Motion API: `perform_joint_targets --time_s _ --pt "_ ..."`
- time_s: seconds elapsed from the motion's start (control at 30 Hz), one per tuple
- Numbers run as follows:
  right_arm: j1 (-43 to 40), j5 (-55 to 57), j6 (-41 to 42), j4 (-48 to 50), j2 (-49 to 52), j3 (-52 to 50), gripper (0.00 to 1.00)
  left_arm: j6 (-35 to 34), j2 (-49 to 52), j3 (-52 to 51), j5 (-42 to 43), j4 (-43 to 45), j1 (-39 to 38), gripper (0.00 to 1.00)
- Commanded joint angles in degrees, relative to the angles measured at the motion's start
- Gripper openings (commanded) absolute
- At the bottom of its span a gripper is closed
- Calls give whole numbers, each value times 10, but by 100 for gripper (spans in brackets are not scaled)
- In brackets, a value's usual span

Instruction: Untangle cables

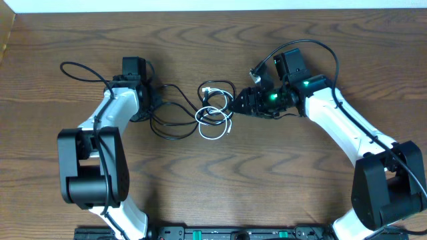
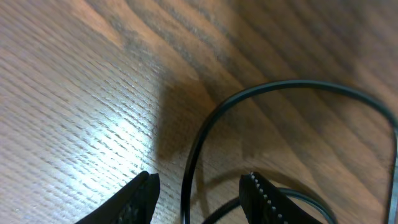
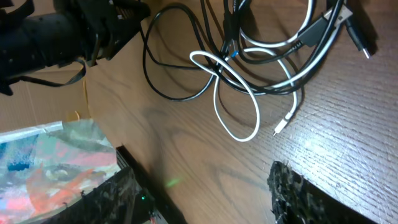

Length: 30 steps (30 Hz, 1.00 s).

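Three cables (image 1: 213,112) lie knotted at mid-worktop (image 1: 267,187). The left hand (image 2: 199,185), open, straddles a black loop (image 2: 261,90) left of the tangle. The right hand (image 3: 202,180), open and empty, hovers just right. Likely step: taking grips. Next, close and pull apart.

**White links, black joints**

Just above the base rail (image 1: 220,233) sit bulky black motor housings. Farther from the rail, the left arm (image 1: 115,110) and right arm (image 1: 340,123) are smooth white links ending in black wrists. A green light (image 1: 272,97) glows on the right wrist. The left gripper (image 2: 200,190) has black fingers (image 2: 264,198) with ridged pads.
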Motion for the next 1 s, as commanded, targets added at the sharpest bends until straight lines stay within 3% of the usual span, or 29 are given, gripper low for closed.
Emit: perform_joint_targets --time_s 0.0,0.23,0.27,0.47,0.77,0.97 --pt "4 0 4 -2 -8 5 66 1 17 -10 -7 7 0 46" --pt "4 0 4 -1 -8 5 67 1 18 -9 -7 10 0 19" --pt "4 0 4 -1 -8 5 67 1 16 -9 -7 9 0 8" --pt "4 0 4 -1 -8 5 68 1 -35 3 16 -12 0 7" --pt "4 27 4 8 -8 5 67 -25 -216 3 326 43 -1 7" --pt "4 30 7 9 -8 5 68 -96 -303 3 415 94 -15 8"
